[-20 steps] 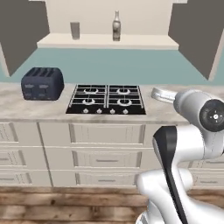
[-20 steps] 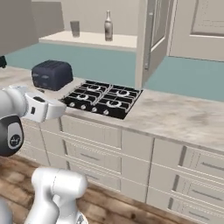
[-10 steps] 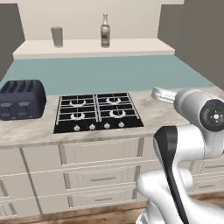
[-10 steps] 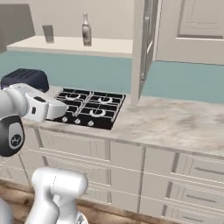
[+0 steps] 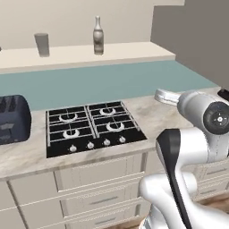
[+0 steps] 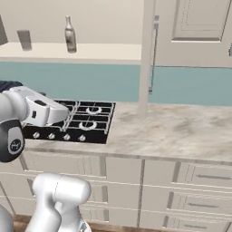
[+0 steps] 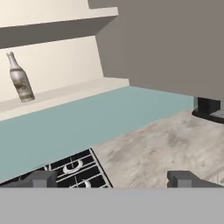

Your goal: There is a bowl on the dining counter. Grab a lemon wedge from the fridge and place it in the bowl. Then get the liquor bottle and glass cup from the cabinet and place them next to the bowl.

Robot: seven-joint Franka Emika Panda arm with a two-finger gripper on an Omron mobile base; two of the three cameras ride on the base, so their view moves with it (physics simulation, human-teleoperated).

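Note:
The liquor bottle (image 5: pixel 98 36) (image 6: pixel 69 35) (image 7: pixel 20 79), slim with a pale neck and brownish body, stands upright on the beige shelf of the cabinet (image 5: pixel 85 54). To its left on the same shelf stands the grey glass cup (image 5: pixel 42 44) (image 6: pixel 24 40). My gripper (image 7: pixel 113 179) is open with nothing between its fingertips. It hangs over the stove-side counter, well below and short of the shelf, with the bottle at the upper left of the hand view. The bowl, lemon wedge, fridge and dining counter are out of view.
A black gas hob (image 5: pixel 89 127) is set in the marbled worktop (image 6: pixel 181 131), with a dark toaster (image 5: pixel 13 118) to its left. An open cabinet door (image 6: pixel 147 54) juts out edge-on right of the shelf. Cream drawers (image 6: pixel 190 181) run below. A dark object (image 7: pixel 209 109) sits at the counter's far right.
The whole picture has shifted and grown: the base has driven closer to the counter, so hob, shelf, bottle and cup slid in both views. The gripper stays open.

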